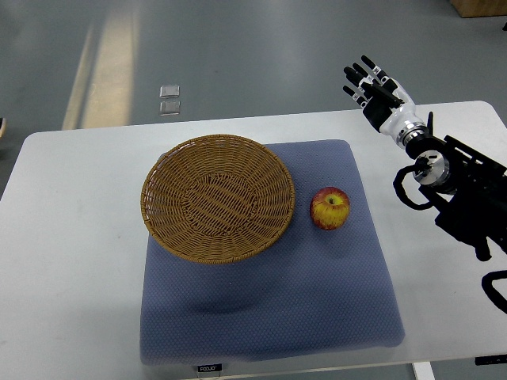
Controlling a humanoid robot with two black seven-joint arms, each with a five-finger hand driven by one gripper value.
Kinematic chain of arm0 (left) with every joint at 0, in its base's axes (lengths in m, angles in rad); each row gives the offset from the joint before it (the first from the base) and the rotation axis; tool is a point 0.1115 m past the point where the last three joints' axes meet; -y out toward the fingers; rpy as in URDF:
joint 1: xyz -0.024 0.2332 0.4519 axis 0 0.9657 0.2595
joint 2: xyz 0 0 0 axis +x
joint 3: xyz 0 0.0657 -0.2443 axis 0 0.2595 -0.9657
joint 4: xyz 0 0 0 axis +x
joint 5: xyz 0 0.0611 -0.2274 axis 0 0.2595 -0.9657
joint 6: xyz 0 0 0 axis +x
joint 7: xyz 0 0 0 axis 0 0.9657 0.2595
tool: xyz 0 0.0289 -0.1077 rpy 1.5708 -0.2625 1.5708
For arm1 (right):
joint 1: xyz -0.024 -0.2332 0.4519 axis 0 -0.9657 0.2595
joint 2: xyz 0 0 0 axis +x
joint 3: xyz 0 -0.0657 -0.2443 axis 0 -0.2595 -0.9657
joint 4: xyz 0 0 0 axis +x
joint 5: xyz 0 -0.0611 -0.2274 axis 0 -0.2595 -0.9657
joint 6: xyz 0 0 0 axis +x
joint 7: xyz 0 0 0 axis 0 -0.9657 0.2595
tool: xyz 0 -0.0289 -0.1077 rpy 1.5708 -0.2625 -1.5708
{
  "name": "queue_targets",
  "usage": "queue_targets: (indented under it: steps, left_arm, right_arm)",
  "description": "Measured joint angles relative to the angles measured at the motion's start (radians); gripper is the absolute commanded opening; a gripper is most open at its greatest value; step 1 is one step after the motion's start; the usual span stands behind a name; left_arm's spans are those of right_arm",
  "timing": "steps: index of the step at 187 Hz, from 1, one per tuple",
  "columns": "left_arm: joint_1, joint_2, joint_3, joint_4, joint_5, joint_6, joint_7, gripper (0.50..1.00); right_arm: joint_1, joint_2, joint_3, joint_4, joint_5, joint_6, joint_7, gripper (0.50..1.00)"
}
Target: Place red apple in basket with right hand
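A red apple (329,208) with yellow patches sits on the blue mat (317,293), just right of the wicker basket (218,197). The basket is round, shallow and holds nothing. My right hand (371,84) reaches in from the right edge and hovers over the table's far right part, well up and to the right of the apple. Its black fingers are spread straight and hold nothing. The left arm does not show.
The white table (75,237) carries the mat in its middle. Beyond the far edge lies grey floor with a pale stripe (107,63) and two small clear squares (169,99). A wooden box corner (479,8) shows at top right.
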Motion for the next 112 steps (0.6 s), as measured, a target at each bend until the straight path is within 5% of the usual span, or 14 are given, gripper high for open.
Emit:
queue_targets:
  steps: [112]
  left_arm:
    - [-0.005,0.0,0.0,-0.002,-0.001,0.005,0.0,1.0]
  right_arm:
    - [-0.001,-0.002,-0.001,0.0,0.001,0.001,0.0,0.924]
